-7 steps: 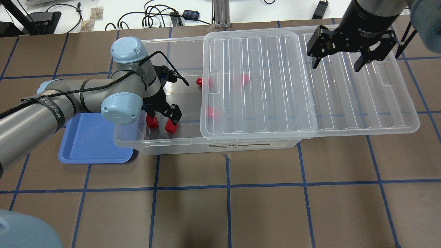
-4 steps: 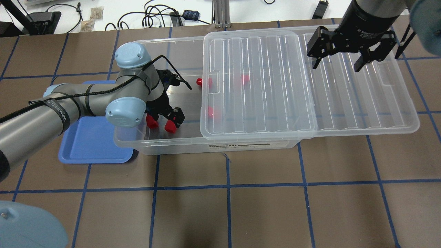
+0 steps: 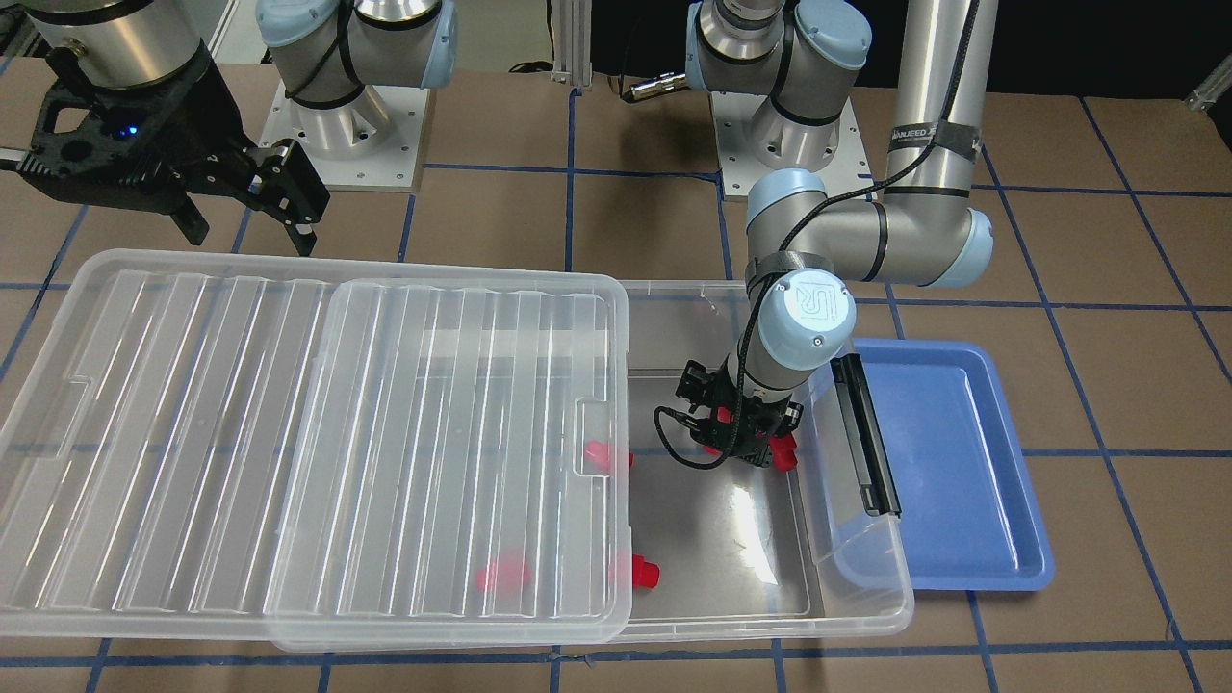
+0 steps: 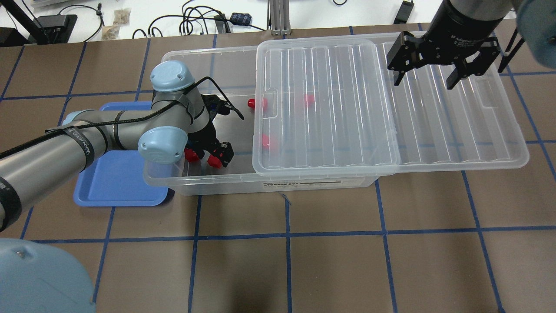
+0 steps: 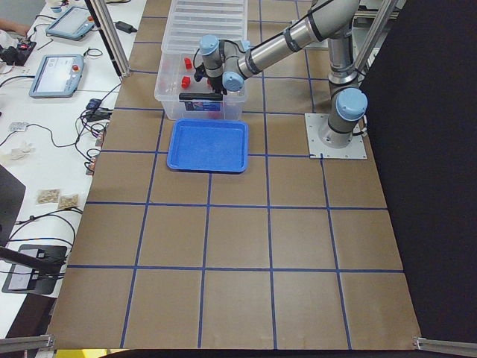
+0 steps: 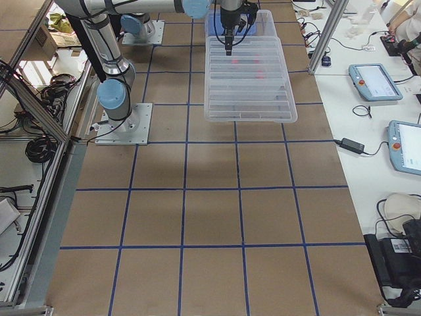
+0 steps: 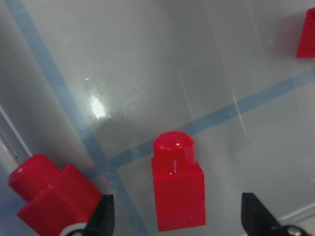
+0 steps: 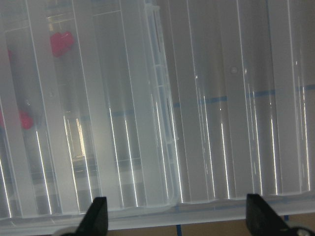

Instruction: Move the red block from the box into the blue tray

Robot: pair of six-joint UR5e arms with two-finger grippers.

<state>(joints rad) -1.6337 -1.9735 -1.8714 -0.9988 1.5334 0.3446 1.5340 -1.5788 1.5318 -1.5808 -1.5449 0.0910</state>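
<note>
The clear box (image 4: 208, 186) has its ribbed lid (image 4: 325, 108) slid to the right, so its left end is uncovered. My left gripper (image 4: 209, 155) is inside that end, open, with its fingers either side of a red block (image 7: 177, 191) lying on its side, without touching it. A second red block (image 7: 49, 191) lies close beside it. Another red block (image 4: 252, 103) lies at the lid's edge and two more show through the lid. The blue tray (image 4: 113, 182) sits empty left of the box. My right gripper (image 4: 423, 80) is open and empty above the lid's right part.
The box's black bar latch (image 3: 866, 433) hangs on the end wall between my left gripper (image 3: 746, 448) and the blue tray (image 3: 953, 462). The lid (image 3: 289, 433) sticks out well past the box's far end. Cables and small devices lie beyond the table's back edge.
My left arm has swung a little right and lower into the box, bringing its open fingers around the red block. The right arm has not moved.
</note>
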